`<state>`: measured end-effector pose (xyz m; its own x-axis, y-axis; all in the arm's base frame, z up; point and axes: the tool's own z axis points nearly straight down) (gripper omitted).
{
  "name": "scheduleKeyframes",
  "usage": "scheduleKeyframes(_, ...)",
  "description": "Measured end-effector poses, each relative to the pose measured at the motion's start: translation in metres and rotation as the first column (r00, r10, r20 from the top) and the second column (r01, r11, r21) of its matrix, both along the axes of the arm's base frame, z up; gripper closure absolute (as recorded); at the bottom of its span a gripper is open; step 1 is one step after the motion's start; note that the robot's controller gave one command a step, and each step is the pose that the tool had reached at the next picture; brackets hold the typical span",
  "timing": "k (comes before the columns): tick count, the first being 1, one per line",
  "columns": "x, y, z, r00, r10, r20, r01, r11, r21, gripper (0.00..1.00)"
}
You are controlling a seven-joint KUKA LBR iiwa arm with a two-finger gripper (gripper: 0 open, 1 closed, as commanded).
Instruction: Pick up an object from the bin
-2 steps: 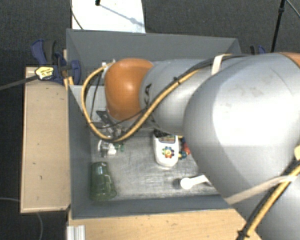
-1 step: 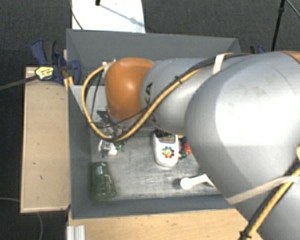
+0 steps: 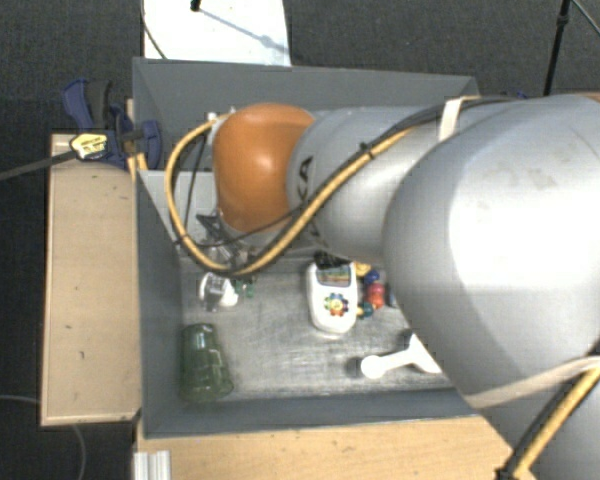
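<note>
Hanging over a small white-and-green plastic piece (image 3: 218, 290) at the grey metal bin's (image 3: 280, 358) left, the tool (image 3: 218, 253) is seemingly sitting ready for a straight drop; its spread cannot be told.

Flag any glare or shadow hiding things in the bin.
Camera view: soft sheen on the arm's grey shell, no glare on the bin floor; shadow under the orange cover; green ridged object, white toy and white scoop evenly lit.

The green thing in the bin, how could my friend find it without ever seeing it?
Look at the grey metal bin and go to its corner at the view's lower left. A dark green, bumpy, jar-shaped thing lies there alone. Its neighbours, a toy with coloured buttons and a scoop, are white; only this one is dark green.
</note>
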<state>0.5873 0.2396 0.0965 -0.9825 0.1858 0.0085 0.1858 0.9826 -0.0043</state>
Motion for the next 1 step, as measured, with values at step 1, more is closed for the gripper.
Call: scheduleKeyframes(1, 0.002, 0.0007, 0.0244, 1.0, 0.0, 0.007, 0.0, 1.0, 0.003, 1.0)
